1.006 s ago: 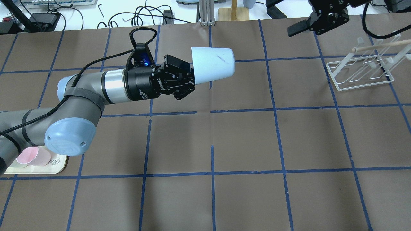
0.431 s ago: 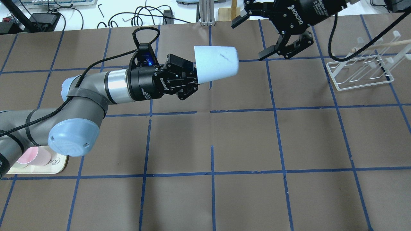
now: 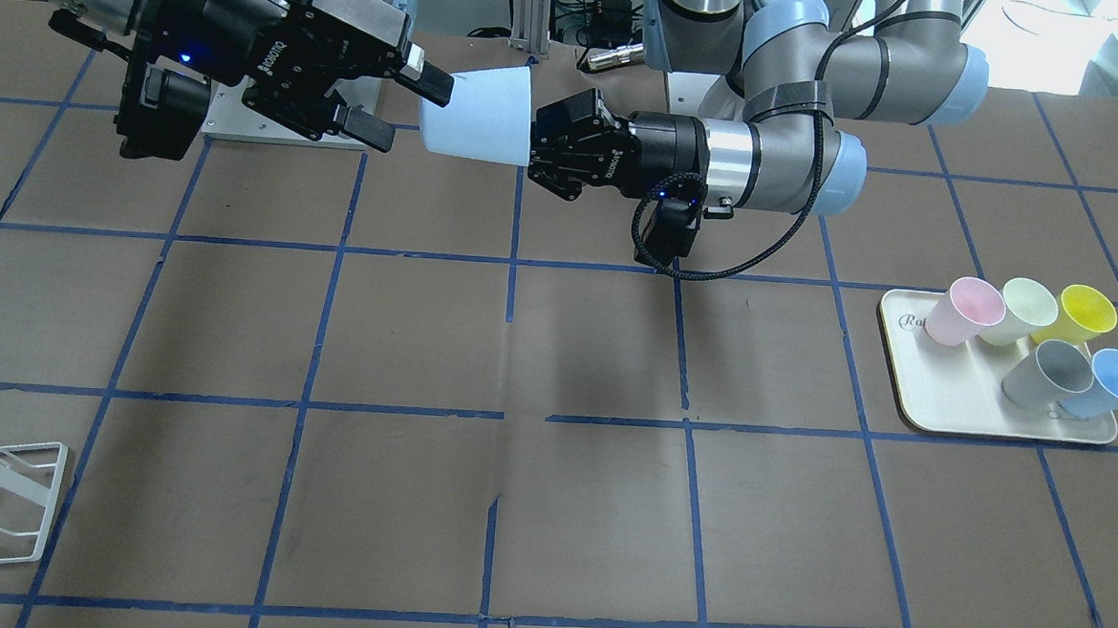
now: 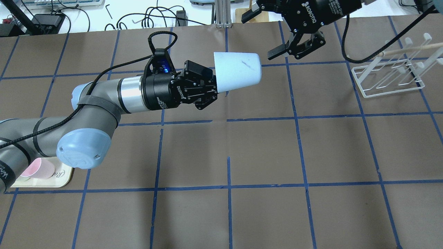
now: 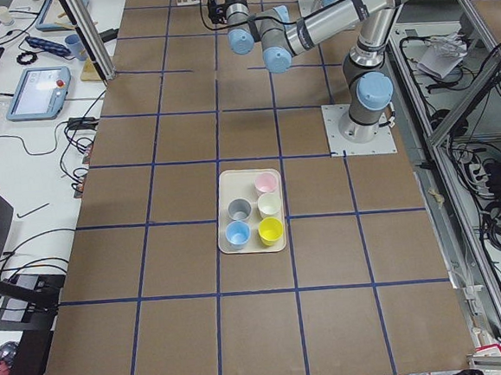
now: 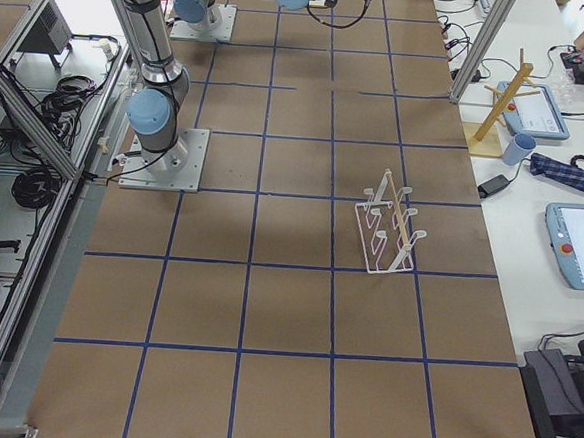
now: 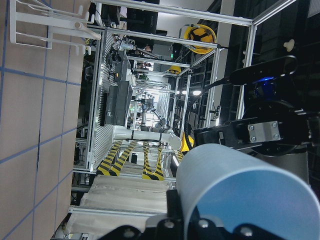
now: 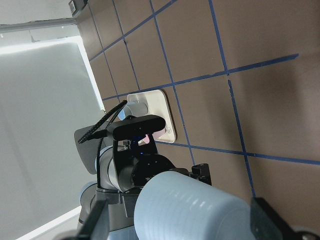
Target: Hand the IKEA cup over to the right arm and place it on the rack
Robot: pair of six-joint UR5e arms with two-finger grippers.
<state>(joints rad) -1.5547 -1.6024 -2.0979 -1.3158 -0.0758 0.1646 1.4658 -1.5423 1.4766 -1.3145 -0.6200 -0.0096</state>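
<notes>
Clearly this is the hand-over itself, caught in mid-air. The left gripper (image 4: 209, 88) is clamped on the wide rim end of the IKEA cup (image 4: 237, 71). It holds the cup sideways above the table, in the upper middle of the overhead view, with the narrow base pointing to the right of that frame. That makes sense to me: the free end is offered straight at the right gripper (image 3: 407, 112), whose jaws are spread wide and hold nothing. Lying level like that, the cup gives the incoming fingers two plain sides to close on, away from the fingers that grip it.

From overhead, the right gripper seems to sit just off the cup's base, with a sliver of table between them. The front-facing view, upper left of centre, tells more: one finger overlaps the cup's upper edge and the other hangs just short of its lower edge. The right wrist camera shows the pale blue cup low in its frame, a blurred fingertip beside it. I'd say the jaws need to come further on before closing.

The rack (image 4: 387, 76) waits at the right edge of the overhead frame. Overhead catches only a corner of the tray (image 3: 937, 401) and a pink cup; the front-facing view shows all of it, lower right, with five cups, a second blue one (image 3: 1106, 381) among them.
</notes>
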